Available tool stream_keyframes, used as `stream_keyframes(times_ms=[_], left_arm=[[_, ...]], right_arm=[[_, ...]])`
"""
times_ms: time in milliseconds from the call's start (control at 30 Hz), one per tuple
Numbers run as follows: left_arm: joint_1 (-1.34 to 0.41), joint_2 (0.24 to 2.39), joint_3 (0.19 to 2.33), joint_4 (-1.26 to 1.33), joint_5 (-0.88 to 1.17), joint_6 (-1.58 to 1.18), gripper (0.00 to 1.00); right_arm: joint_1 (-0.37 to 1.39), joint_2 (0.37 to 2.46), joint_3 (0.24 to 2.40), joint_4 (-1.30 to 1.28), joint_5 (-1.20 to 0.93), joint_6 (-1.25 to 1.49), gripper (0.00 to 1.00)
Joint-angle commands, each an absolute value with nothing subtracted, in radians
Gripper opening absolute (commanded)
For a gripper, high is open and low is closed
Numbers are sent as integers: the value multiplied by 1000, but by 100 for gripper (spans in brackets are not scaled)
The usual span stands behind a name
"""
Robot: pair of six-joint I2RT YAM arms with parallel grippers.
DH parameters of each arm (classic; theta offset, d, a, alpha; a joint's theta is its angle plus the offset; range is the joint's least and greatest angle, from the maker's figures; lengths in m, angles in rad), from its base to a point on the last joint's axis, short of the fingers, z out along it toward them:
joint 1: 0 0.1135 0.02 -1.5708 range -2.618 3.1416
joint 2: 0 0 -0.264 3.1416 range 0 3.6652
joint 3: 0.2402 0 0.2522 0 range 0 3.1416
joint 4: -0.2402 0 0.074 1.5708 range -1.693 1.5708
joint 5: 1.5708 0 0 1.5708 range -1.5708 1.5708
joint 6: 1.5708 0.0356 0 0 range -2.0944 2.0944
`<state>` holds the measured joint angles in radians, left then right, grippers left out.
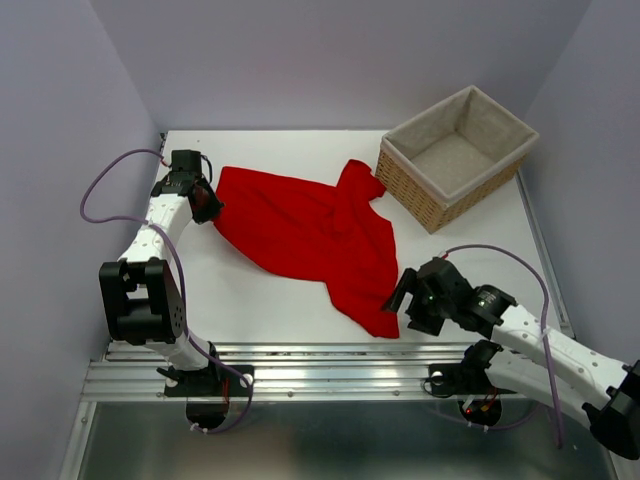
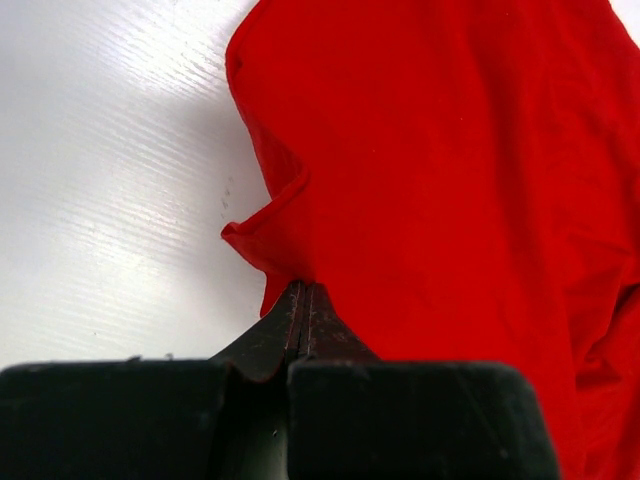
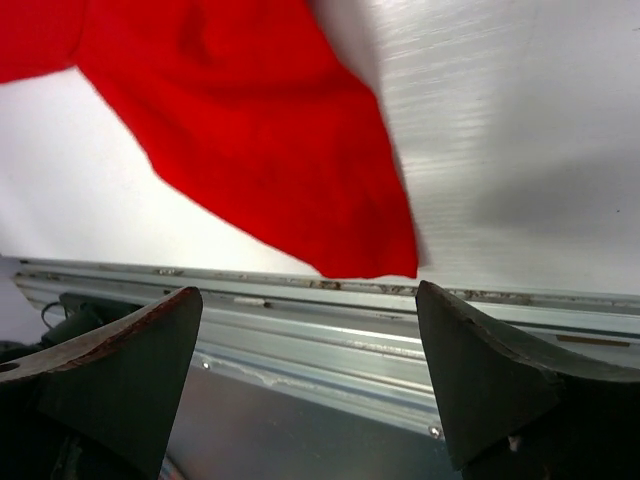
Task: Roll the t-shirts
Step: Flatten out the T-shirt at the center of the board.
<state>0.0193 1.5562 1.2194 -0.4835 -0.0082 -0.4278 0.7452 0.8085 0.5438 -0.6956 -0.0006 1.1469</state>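
Nearest of all, the metal rail (image 1: 330, 365) is seen running along the table's front edge. Just beyond it, on the right, the right gripper (image 1: 405, 305) is caught with its jaws spread wide and nothing between them. In the right wrist view, the right gripper (image 3: 308, 292) is shown framing the pointed near corner of the t-shirt (image 3: 260, 150), which lies ahead of the fingers and apart from them.

From that near-right corner the t-shirt (image 1: 310, 235) is stretched diagonally across the white table (image 1: 260, 300), its long axis running up to the far left. It is rumpled rather than flat, with folds bunched along its right side and a sleeve turned up towards the far right.

At the far-left end, the left gripper (image 1: 208, 205) is found clamped tight on the cloth. In the left wrist view, a small curl of the hem is pinched between the closed tips of the left gripper (image 2: 305, 300), and the t-shirt (image 2: 450, 180) is spread away from it.

So each end is attended by one arm: the far-left end is held, while the near-right end is loose beside the right arm, which is the nearer one to it. A fresh grip there is judged likely before any rolling can be started.

Farther back on the right, a lined wicker basket (image 1: 400, 185) is set at an angle, touched or nearly touched by the sleeve. Pale lilac walls (image 1: 300, 60) close the space in.
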Motion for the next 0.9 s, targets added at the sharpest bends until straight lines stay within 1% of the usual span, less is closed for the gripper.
stream_keyframes(times_ms=[0,133,267,367,533,767,867], left_arm=[[17,1509,1230,-489,-15,-425,0],[17,1503,1227,-491,-11,-423,0],[15,1497,1221,-491,-6,-423,0],[12,1490,1212,-483,-5,-429,0],[8,1496,1215,-476,-5,-436,0],[6,1494,1213,-474,17,-434,0],[6,1491,1213,-476,23,-431,0]], right_arm=[[741,825,465,-588,54,1252,94],[741,880,443,-483,44,1262,93],[767,940,465,-501,55,1299,91],[781,939,446,-518,97,1394,91],[802,937,399,-450,68,1483,91],[830,1058,410,-347,64,1546,92],[839,1109,436,-327,80,1557,89]])
